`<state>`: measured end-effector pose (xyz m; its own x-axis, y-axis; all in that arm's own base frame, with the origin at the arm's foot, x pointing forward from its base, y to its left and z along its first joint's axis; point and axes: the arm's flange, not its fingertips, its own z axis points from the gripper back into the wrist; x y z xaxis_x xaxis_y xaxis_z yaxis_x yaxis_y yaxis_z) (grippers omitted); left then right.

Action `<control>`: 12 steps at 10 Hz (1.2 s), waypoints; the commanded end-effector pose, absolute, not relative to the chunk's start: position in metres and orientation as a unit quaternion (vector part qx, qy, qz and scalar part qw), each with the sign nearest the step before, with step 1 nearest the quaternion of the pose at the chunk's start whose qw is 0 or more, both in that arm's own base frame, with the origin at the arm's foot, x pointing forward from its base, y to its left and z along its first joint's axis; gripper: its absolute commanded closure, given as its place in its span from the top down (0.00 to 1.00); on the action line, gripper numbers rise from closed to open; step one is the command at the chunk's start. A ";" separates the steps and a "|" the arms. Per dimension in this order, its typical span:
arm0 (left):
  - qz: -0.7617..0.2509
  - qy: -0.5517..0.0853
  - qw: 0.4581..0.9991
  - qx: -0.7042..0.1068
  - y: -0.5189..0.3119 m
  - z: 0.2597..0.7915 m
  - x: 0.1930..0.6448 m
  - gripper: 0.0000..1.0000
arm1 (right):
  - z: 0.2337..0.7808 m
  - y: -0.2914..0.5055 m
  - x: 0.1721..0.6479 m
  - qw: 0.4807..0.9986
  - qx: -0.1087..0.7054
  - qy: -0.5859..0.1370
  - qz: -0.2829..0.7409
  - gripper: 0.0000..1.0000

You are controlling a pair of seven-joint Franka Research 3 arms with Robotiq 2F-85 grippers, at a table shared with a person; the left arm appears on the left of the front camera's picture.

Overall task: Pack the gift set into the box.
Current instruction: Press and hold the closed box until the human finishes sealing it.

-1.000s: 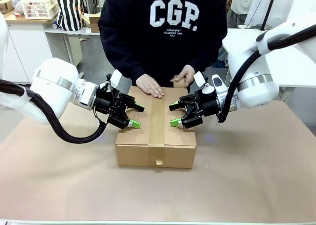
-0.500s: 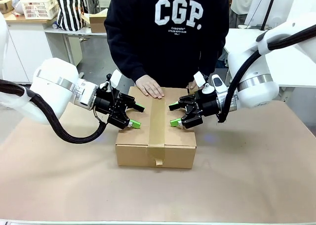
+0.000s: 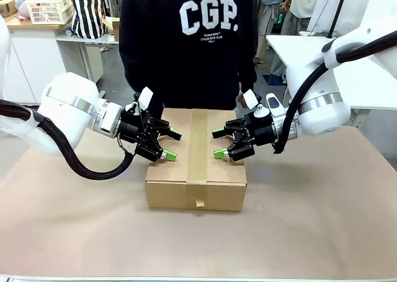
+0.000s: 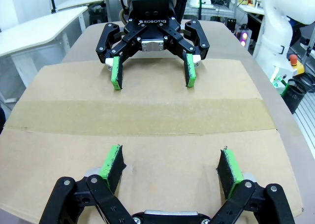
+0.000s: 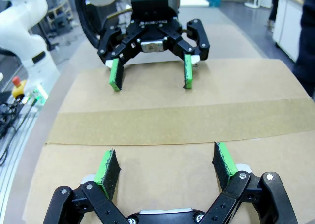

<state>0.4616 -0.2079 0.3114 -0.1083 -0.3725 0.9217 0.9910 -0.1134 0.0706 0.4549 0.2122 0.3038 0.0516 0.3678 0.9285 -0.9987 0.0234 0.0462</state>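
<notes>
You had the box [image 3: 195,161] closed and sealed with a strip of tape [image 3: 197,147] along its middle seam, sitting at the table's [image 3: 322,226] centre. The left gripper [image 3: 170,144] hovered over the box's left half, the right gripper [image 3: 218,143] over its right half, both with fingers spread apart and holding nothing. To finish well, you needed to keep both clear of the tape and lift straight away.
</notes>
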 end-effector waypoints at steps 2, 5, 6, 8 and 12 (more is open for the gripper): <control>-0.632 -0.391 0.540 -0.395 -0.208 0.310 0.461 1.00 | 0.302 0.212 0.454 0.602 0.405 -0.387 0.569 1.00; -0.632 -0.391 0.540 -0.395 -0.208 0.310 0.461 1.00 | 0.302 0.212 0.454 0.602 0.405 -0.387 0.569 1.00; -0.632 -0.391 0.540 -0.395 -0.208 0.310 0.461 1.00 | 0.302 0.212 0.454 0.602 0.405 -0.387 0.569 1.00; -0.632 -0.391 0.540 -0.395 -0.208 0.310 0.461 1.00 | 0.302 0.212 0.454 0.602 0.405 -0.387 0.569 1.00; -0.632 -0.391 0.540 -0.395 -0.208 0.310 0.461 1.00 | 0.302 0.212 0.454 0.602 0.405 -0.387 0.569 1.00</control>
